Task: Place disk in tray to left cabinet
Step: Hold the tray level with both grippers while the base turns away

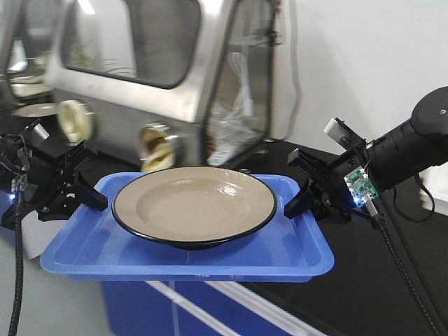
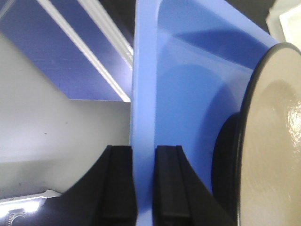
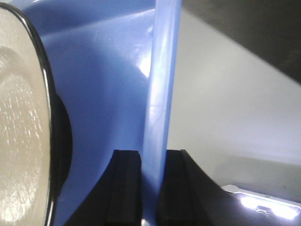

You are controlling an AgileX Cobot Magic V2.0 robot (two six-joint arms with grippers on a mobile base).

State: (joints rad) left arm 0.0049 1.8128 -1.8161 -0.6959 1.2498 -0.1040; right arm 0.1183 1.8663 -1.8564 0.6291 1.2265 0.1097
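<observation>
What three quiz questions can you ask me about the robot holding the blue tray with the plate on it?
1. True or false: the disk rests in the tray.
2. Pick one. The left gripper is: A) shut on the tray's edge, B) shut on the disk, C) open and holding nothing.
3. One word: what colour is the thin rim of the disk?

Key: 1 true; 2 A; 3 black.

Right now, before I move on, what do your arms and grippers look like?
The left gripper and right gripper are black with flat angular fingers. The right arm is a matte black cylinder carrying an exposed green circuit board, lit blue, and a small white block. Black ribbed cables hang from both.
</observation>
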